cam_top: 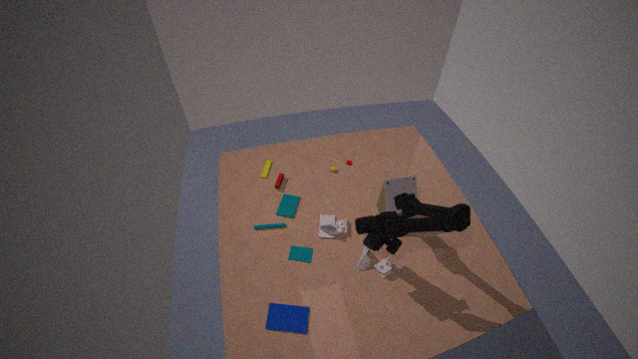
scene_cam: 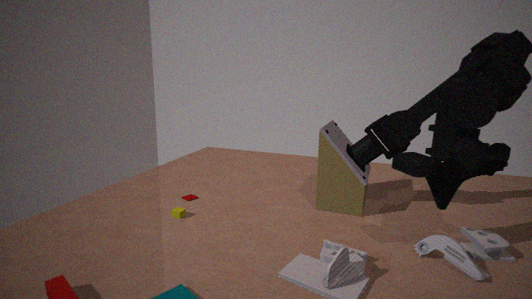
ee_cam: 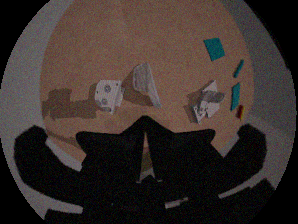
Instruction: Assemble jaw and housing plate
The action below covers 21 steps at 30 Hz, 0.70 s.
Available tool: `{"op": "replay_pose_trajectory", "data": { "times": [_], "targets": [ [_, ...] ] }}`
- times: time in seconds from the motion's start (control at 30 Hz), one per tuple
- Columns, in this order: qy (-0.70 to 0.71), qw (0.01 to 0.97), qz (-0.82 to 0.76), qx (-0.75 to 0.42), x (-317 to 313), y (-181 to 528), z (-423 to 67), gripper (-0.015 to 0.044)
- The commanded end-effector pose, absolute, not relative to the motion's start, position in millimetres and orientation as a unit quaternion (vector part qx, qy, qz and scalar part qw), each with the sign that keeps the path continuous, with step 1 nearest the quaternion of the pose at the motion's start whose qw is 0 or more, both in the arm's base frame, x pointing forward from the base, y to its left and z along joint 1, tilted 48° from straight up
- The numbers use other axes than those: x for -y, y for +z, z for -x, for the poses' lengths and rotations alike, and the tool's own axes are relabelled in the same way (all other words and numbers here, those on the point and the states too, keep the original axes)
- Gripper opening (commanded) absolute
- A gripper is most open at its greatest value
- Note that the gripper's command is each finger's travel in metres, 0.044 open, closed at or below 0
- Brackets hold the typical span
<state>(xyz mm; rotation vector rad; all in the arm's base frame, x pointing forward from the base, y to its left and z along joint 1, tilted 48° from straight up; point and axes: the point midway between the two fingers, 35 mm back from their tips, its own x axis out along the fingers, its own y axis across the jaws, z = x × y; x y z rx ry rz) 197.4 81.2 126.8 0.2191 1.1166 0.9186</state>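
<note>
loose jaw: this pale curved piece (cam_top: 364,261) (scene_cam: 444,245) (ee_cam: 143,80) is lying on the bench (cam_top: 249,274) (scene_cam: 249,249) (ee_cam: 100,45), just beside the housing plate; it is looking light and stiff, probably plastic.
jaw's likely handling: its curved back is probably offering poor purchase, so a squeeze near an edge may be sending it turning or slipping.
jaw's grasp place: the narrow middle of the body is seeming best, with the ringed end staying uncovered for the pin and the teeth.
housing plate: this small white piece with two round holes (cam_top: 383,267) (scene_cam: 487,240) (ee_cam: 107,94) is resting tilted on the bench, apart from the base.
plate's grasp place: opposite side edges are probably serving best, keeping the holes free for the stubs; a tilted grip may be making it jam.
base: the flat white base (cam_top: 326,235) (scene_cam: 300,266) (ee_cam: 213,110) is standing well apart from both loose parts and carrying upright pieces; the free pin is not showing clearly enough to place.
end effector: the black end effector (cam_top: 382,241) (scene_cam: 442,205) (ee_cam: 145,117) is pointing down with its fingertips closed together, holding nothing.
contact: in the exterior view its tip is hanging above the bench, touching neither loose part.
opening needed: the fingers are needing to part before any pick.
</note>
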Motion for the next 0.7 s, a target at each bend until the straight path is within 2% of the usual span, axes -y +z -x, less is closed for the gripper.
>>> {"op": "replay_pose_trajectory", "data": {
  "times": [0.0, 0.33, 0.67],
  "targets": [
    [0.448, 0.748, -0.062, -0.487, -82.5, 127.2, -195.6, 0.0],
    [0.503, 0.75, 0.028, -0.43, -84.0, 128.4, -193.5, 0.0],
    [0.503, 0.749, 0.03, -0.429, -86.5, 125.5, -194.4, 0.0]
  ]
}}
